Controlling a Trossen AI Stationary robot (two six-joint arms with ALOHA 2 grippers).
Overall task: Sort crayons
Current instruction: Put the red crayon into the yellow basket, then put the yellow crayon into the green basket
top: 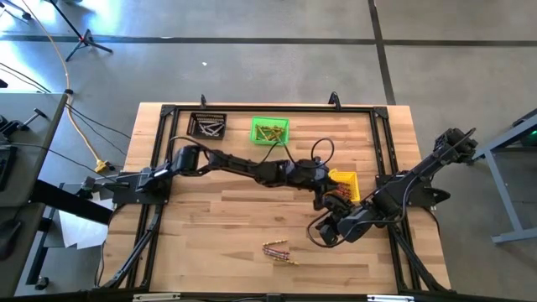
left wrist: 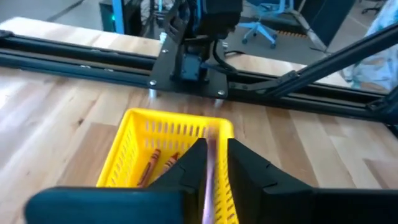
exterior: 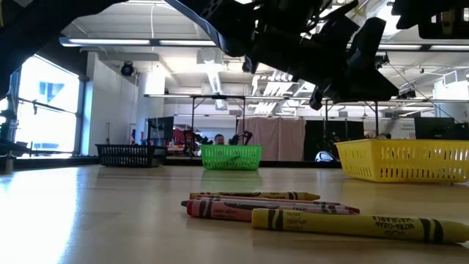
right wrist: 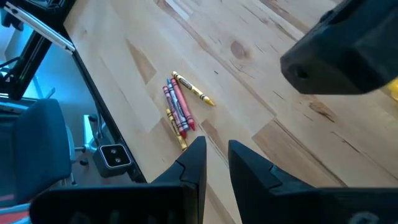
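Wooden table (top: 218, 226); three bins (top: 269, 130); loose crayons (top: 278, 251), about five

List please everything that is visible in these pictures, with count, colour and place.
loose crayons: about five, red, yellow and one blue-grey, in a cluster on the table near its front edge
yellow bin: one, right of centre, crayons inside
green bin: one, back centre, crayons inside
black bin: one, back left, crayons inside
table: one, light wood
left gripper: over the yellow bin, a blurred pale stick between its fingers
right gripper: above bare table right of the loose crayons, slightly apart, holding nothing
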